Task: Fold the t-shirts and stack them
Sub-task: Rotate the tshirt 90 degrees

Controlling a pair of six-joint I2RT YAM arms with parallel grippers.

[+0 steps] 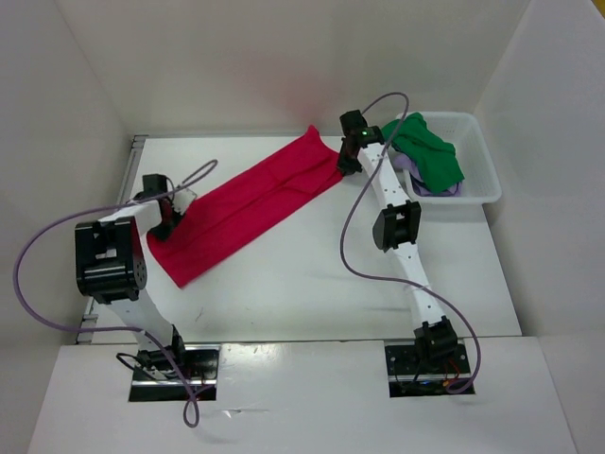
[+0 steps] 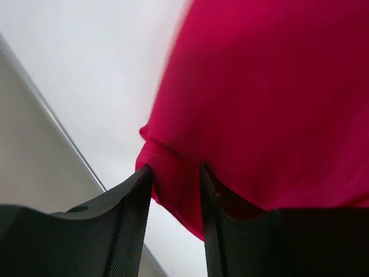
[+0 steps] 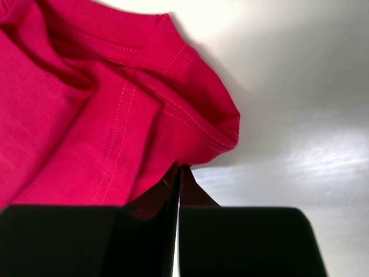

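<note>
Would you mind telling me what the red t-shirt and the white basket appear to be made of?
Bright red short-sleeved t-shirt: soft matte knit fabric, possibly cotton; it creases and shows stitched hems. White rectangular basket: seemingly moulded plastic, smooth with slightly translucent walls and rounded corners.

I have one t-shirt (image 1: 248,206) lying diagonally across the table (image 1: 312,279), from near left to far centre. My left gripper (image 1: 170,218) is at its near-left end and my right gripper (image 1: 343,163) at its far end. The basket (image 1: 480,194) is at far right, behind the right arm, with two more shirts (image 1: 430,156) piled in it, one atop the other.
</note>
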